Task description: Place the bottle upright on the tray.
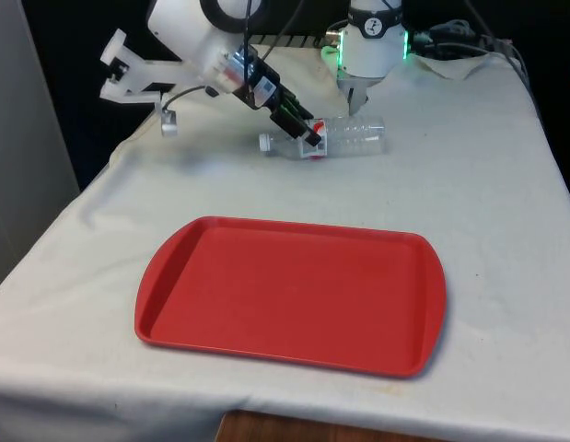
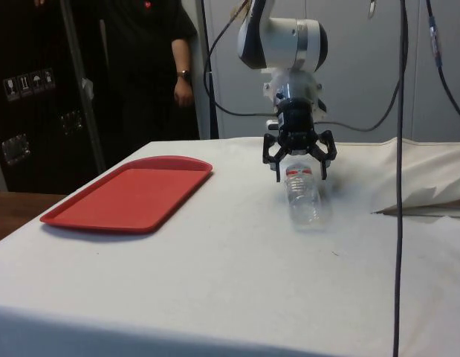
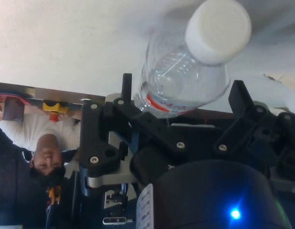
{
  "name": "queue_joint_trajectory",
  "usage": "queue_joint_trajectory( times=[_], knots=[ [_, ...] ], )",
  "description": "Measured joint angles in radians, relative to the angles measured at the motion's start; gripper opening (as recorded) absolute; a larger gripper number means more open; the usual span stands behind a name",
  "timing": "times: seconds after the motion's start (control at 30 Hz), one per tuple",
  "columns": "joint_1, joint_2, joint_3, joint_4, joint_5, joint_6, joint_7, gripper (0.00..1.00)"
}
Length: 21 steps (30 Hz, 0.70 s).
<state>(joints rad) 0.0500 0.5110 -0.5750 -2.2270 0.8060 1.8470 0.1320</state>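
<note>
Clear plastic bottle [image 1: 344,138] lies on its side on the white-clothed bench [image 1: 487,230], well apart from the red tray [image 1: 294,295]. My pincer [image 2: 299,169] straddles it near the cap, fingers [image 2: 276,165] spread wide, not gripping.

The tray [image 1: 294,295] is plain bright red all over, no pattern on it. The bottle [image 1: 344,136] is clear see-through plastic with a white cap [image 3: 218,29] and a thin red band around it. The pincer [image 2: 297,158] is black on a white arm. The cloth over the bench [image 1: 487,184] is plain white, and a person [image 2: 151,67] at the far side wears dark clothes.
</note>
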Motion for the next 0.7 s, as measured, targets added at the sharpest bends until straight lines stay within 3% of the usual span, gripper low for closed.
queue_joint_trajectory(
  times=[0.7],
  knots=[
    [-0.006, 0.058, -0.003, 0.028, 0.031, -0.021, -0.041, 1.00]
  ],
)
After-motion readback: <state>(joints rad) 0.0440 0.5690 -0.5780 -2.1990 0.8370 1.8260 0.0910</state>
